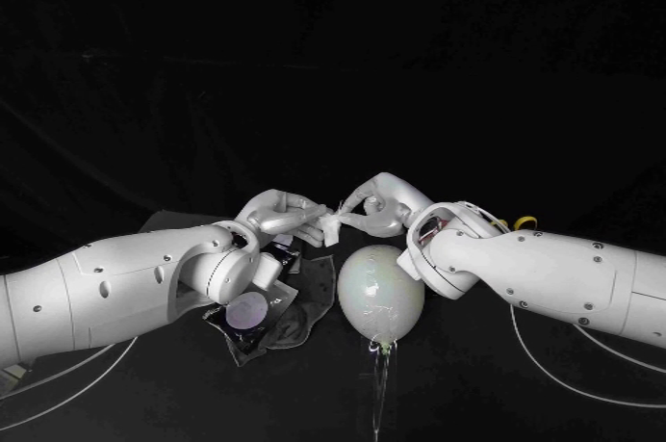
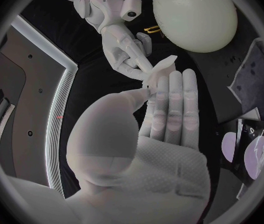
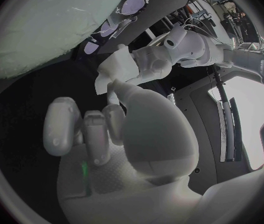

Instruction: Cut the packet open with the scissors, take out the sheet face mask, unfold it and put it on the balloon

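Nearest you, the balloon's (image 1: 379,290) knotted end points your way, with a thin string trailing toward the bench's (image 1: 486,384) near edge. The balloon lies pale and egg-shaped in the middle of the bench.

Just left of it you've got the packet (image 1: 264,319), dark and crumpled, partly tucked under the left arm. Look for writing and you'll get none. A pale lilac round patch shows on it in the head view, and the left wrist view gives a few more lilac ovals, but no lettering can be read.

Farther on, beyond the balloon, the two hands meet. Your left hand (image 1: 285,214) has its fingers straight and side by side, thumb pressed in against them, pinching the sheet face mask (image 1: 330,230). The right hand (image 1: 374,203) pinches the mask's upper corner with thumb and fingertip, its other fingers curled in. The mask hangs between them, white and folded, clear of the bench. How many folds it has is hard to make out.

Far right, a yellow loop (image 1: 525,221) peeks over the right arm, too hidden to name.
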